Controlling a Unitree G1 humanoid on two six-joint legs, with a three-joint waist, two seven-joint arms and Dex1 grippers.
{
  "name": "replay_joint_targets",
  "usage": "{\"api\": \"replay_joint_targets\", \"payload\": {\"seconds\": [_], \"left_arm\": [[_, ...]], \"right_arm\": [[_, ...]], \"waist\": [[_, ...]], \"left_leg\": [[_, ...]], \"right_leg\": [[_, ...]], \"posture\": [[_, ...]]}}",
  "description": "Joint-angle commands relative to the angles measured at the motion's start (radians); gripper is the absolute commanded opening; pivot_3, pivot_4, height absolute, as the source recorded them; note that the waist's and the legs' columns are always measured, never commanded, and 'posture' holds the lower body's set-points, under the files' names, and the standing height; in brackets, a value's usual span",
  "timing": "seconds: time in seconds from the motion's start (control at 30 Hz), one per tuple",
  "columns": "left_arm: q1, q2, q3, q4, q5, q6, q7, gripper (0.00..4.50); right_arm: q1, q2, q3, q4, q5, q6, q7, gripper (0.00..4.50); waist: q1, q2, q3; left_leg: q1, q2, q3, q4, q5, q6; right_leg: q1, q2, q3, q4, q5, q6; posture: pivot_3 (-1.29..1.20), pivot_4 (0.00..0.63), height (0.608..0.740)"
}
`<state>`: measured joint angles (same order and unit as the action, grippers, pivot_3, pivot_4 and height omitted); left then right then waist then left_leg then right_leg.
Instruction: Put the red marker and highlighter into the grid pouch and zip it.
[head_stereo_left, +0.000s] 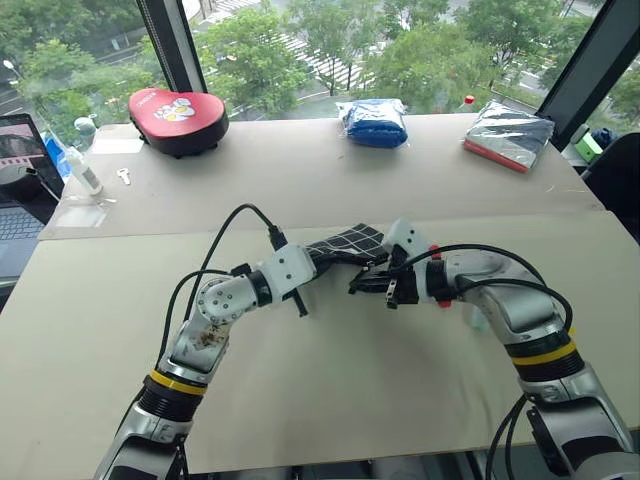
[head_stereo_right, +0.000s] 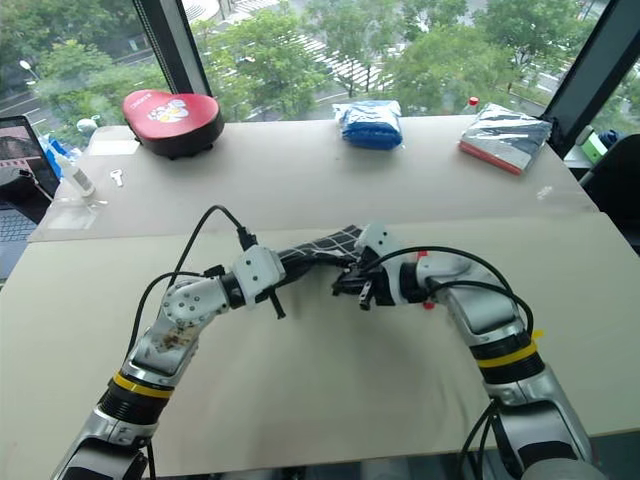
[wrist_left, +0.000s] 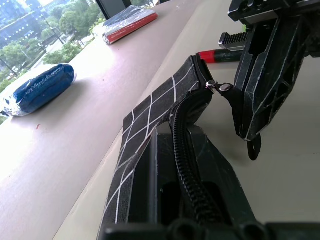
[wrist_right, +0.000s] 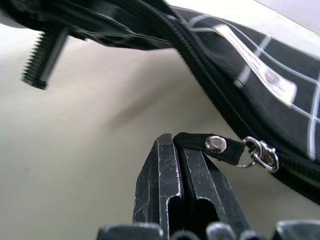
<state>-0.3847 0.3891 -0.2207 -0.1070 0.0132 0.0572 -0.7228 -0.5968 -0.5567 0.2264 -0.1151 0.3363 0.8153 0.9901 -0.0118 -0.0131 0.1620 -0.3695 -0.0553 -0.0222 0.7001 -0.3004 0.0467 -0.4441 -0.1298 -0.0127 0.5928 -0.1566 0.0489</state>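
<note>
The grid pouch (head_stereo_left: 350, 243) is black with white lines and is held above the table between both arms. My left gripper (head_stereo_left: 322, 258) is shut on its near end, with the zipper (wrist_left: 187, 165) running along between the fingers. My right gripper (wrist_right: 172, 142) is shut on the black pull strap (wrist_right: 197, 142) at the pouch's other end; its ring and slider (wrist_left: 215, 86) sit at that corner. The red marker (wrist_left: 212, 55) lies on the table just beyond the right gripper. A sliver of green (wrist_left: 245, 26), perhaps the highlighter, is mostly hidden behind that gripper.
On the far table stand a red heart-shaped box (head_stereo_left: 178, 118) at the left, a blue bundle (head_stereo_left: 374, 122) in the middle and a silver packet (head_stereo_left: 508, 134) at the right. A laptop (head_stereo_left: 20, 170) and a small bottle (head_stereo_left: 82, 168) sit at the far left edge.
</note>
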Motion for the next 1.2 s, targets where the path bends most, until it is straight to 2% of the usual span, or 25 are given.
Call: {"api": "replay_joint_targets", "payload": {"seconds": [0.03,0.13,0.37,0.77,1.03,1.17,1.2], "left_arm": [[-0.018,-0.006,-0.002,0.003,-0.011,-0.030,-0.003,0.00],[-0.019,-0.007,-0.003,0.007,-0.012,-0.036,-0.005,0.00],[-0.019,-0.012,-0.004,0.016,-0.013,-0.044,-0.005,0.00],[-0.026,-0.026,-0.009,0.034,-0.013,-0.056,-0.004,0.00],[-0.027,-0.029,-0.010,0.035,-0.014,-0.056,-0.003,0.00],[-0.027,-0.029,-0.008,0.035,-0.015,-0.057,-0.004,0.00],[-0.028,-0.030,-0.008,0.036,-0.014,-0.057,-0.004,0.00]], "right_arm": [[-0.015,0.049,-0.006,-0.102,0.070,0.046,-0.011,0.05],[-0.037,0.098,-0.019,-0.089,0.070,0.086,-0.067,0.05],[-0.063,0.121,-0.015,-0.069,0.059,0.122,-0.132,0.05],[-0.149,0.169,-0.160,0.017,0.138,0.157,-0.195,0.05],[-0.089,0.170,-0.099,-0.097,0.198,0.205,-0.162,0.05],[-0.094,0.188,-0.103,-0.097,0.208,0.217,-0.185,1.05],[-0.093,0.190,-0.103,-0.103,0.213,0.223,-0.185,1.47]], "waist": [[0.001,0.000,0.000],[0.000,0.000,0.000],[0.003,0.000,0.000],[0.000,0.000,0.000],[0.000,0.000,0.000],[-0.002,0.000,0.000],[-0.001,0.000,0.000]], "left_leg": [[0.000,0.000,0.000,0.000,0.000,0.000],[0.000,0.000,0.000,0.000,0.000,0.000],[0.000,0.000,0.000,0.001,0.000,0.000],[0.000,-0.001,0.000,0.001,0.000,0.000],[0.000,0.000,0.000,0.001,0.000,0.000],[0.000,0.000,0.000,0.001,0.000,0.000],[0.000,0.000,0.000,0.001,0.000,0.000]], "right_leg": [[0.000,0.000,0.000,0.000,0.000,0.000],[0.000,0.000,0.000,0.000,0.000,0.000],[0.000,0.000,0.000,0.000,0.000,0.000],[0.000,0.000,0.000,0.001,0.000,0.000],[-0.001,0.000,0.000,0.001,0.000,0.000],[0.000,0.000,0.000,0.001,0.000,0.000],[0.000,0.000,0.000,0.001,0.000,0.000]], "posture": [[0.00,0.150,0.740],[0.00,0.150,0.740],[0.00,0.150,0.740],[0.00,0.150,0.740],[0.00,0.150,0.740],[0.00,0.150,0.740],[0.00,0.150,0.740]]}}
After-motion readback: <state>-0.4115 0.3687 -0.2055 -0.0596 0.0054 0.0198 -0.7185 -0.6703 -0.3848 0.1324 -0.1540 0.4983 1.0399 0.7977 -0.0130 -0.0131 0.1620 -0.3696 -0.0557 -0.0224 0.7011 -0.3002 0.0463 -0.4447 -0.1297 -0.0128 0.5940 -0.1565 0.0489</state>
